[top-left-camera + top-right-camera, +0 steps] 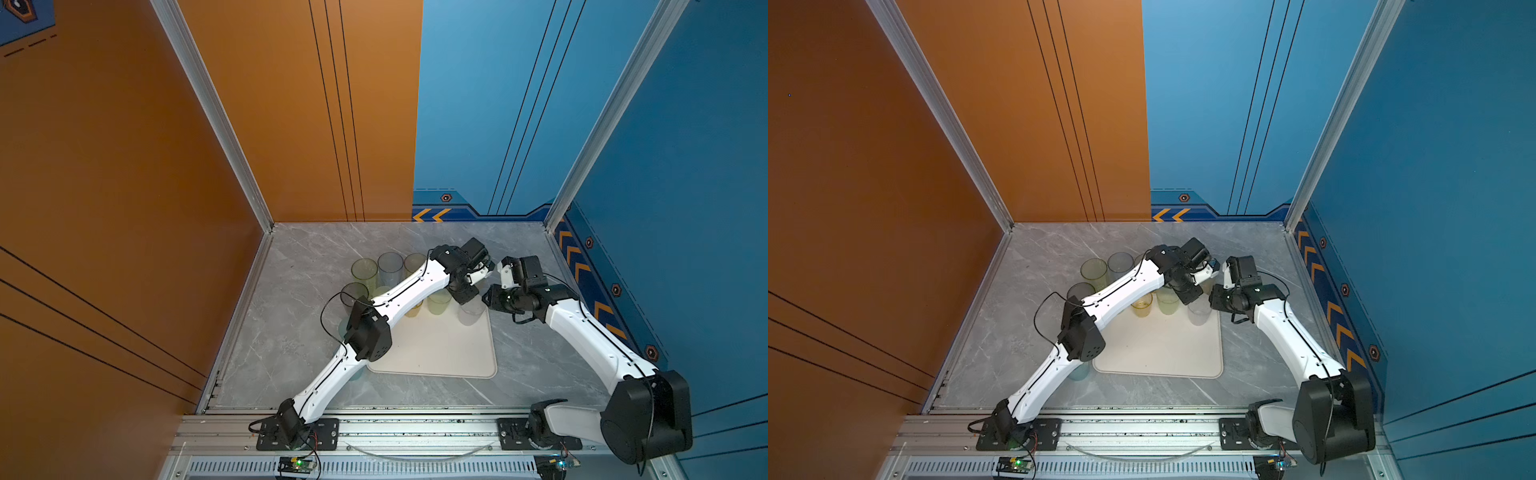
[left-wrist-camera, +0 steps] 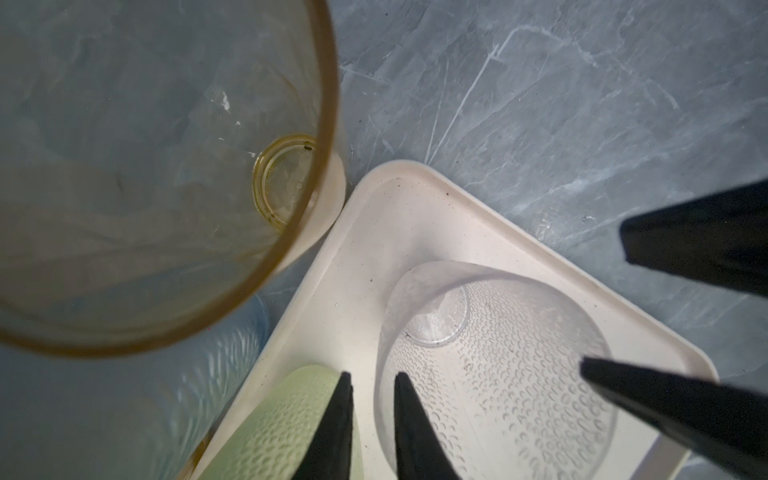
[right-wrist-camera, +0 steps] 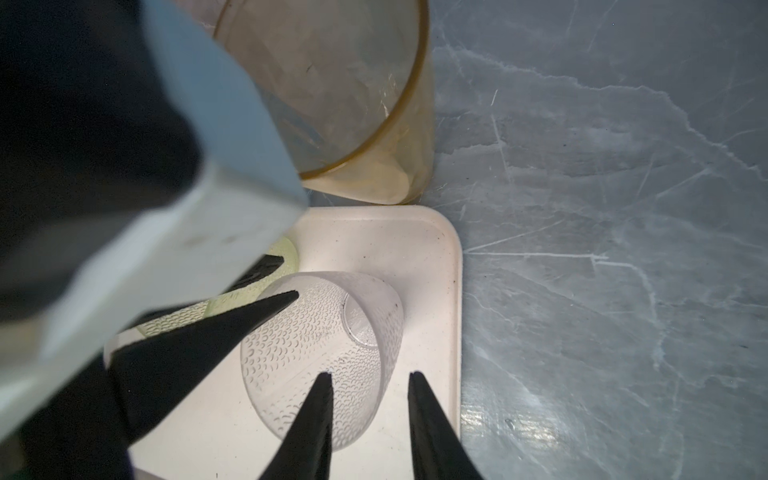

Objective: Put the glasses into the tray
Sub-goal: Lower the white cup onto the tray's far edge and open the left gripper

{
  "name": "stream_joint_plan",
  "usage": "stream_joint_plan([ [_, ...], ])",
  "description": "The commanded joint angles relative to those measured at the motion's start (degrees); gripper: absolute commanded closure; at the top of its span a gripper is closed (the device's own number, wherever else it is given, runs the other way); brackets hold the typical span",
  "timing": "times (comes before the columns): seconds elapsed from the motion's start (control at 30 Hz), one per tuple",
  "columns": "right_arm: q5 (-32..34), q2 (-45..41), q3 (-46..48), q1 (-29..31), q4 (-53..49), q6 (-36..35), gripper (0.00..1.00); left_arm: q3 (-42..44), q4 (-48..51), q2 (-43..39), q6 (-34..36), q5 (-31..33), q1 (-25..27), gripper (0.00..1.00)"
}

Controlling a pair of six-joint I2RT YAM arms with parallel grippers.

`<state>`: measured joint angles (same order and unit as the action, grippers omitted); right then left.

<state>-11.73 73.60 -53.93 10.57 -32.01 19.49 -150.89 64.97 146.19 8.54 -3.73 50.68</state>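
Grey marble table (image 1: 282, 291), grip step seemingly: clear glass (image 3: 324, 332) upright in tray's (image 3: 415, 249) far right corner, right jaws parted astride its rim, left jaws barely parted, empty; next, fetch amber glass (image 3: 365, 104) just beyond.

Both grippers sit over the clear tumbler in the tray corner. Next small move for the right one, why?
Probably keep the right gripper low and close it on the rim: its jaws are open astride it, though the clear tumbler already stands in the tray, and the left gripper crowds alongside.
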Motion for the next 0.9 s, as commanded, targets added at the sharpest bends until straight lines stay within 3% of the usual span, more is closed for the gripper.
stream_joint_plan([
  [0.0,1.9,-1.4,0.8,0.2,-0.7,0.6,0.7,-1.5,0.3,0.1,-0.3,-0.1,-0.1,0.79],
  [0.87,4.0,3.4,0.5,2.0,1.1,0.8,0.78,3.0,-1.7,-10.0,0.8,2.0,1.2,0.76],
])
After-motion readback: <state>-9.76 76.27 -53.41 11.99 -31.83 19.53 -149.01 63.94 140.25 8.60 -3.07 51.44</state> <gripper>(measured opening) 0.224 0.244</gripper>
